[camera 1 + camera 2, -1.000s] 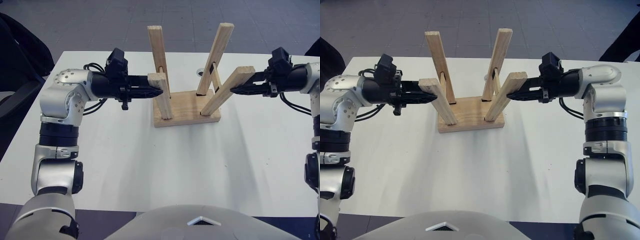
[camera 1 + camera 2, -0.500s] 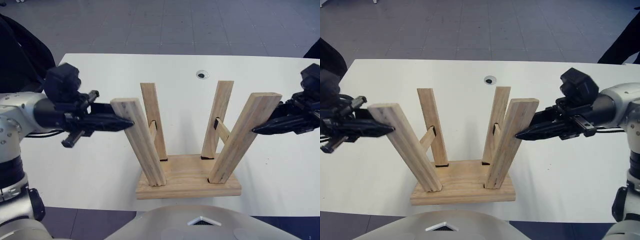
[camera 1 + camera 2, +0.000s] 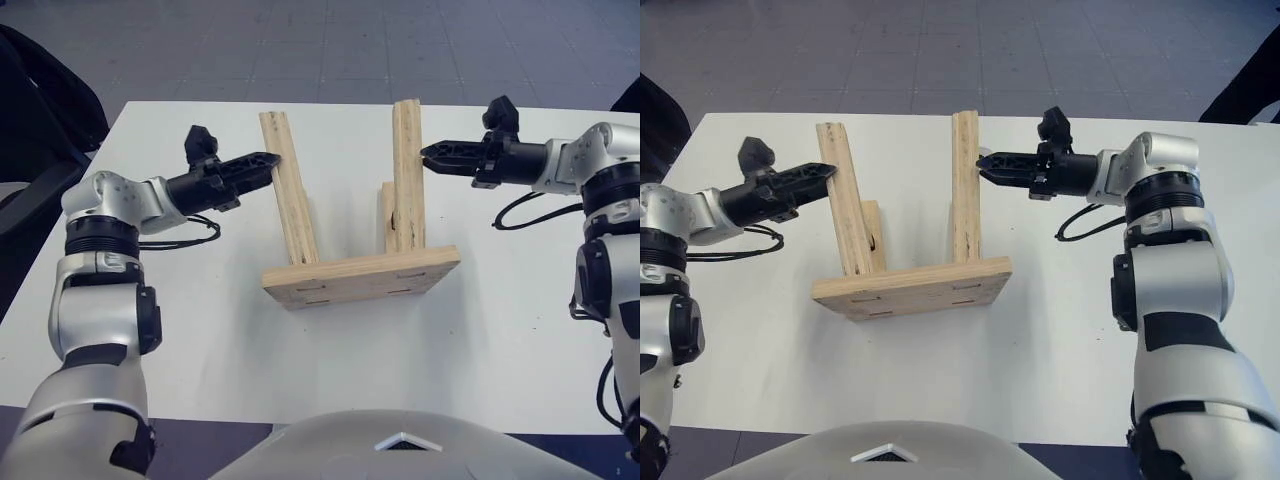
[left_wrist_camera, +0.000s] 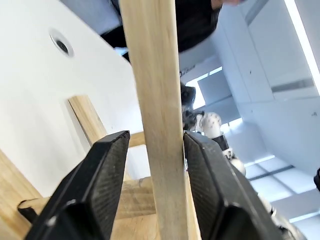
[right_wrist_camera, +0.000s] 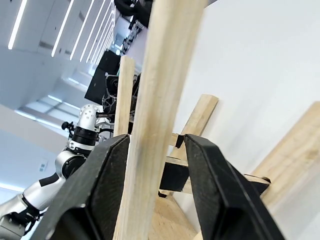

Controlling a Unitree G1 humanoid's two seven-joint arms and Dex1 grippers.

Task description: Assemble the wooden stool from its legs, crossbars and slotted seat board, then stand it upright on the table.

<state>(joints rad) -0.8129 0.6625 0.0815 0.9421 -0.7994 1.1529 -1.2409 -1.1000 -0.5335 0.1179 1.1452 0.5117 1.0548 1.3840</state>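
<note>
The wooden stool is assembled and tipped over: its seat board (image 3: 360, 278) faces me, low over the table, and its legs point away from me. My left gripper (image 3: 268, 160) is part open around the left leg (image 3: 292, 212) near its tip. My right gripper (image 3: 428, 152) is part open around the right leg (image 3: 407, 170) near its tip. In the left wrist view the leg (image 4: 152, 100) runs between the black fingers (image 4: 95, 190). In the right wrist view the other leg (image 5: 160, 95) sits between the fingers (image 5: 212, 185), and a crossbar (image 5: 197, 120) shows behind it.
The white table (image 3: 200, 330) has bare room on both sides of the stool and in front of it. A round cable hole (image 4: 62, 46) lies in the tabletop near the far edge. Dark floor lies beyond the far edge.
The stool stood legs-up on its seat; both grippers have tipped its legs away from me. The head view stayed the same meanwhile.
</note>
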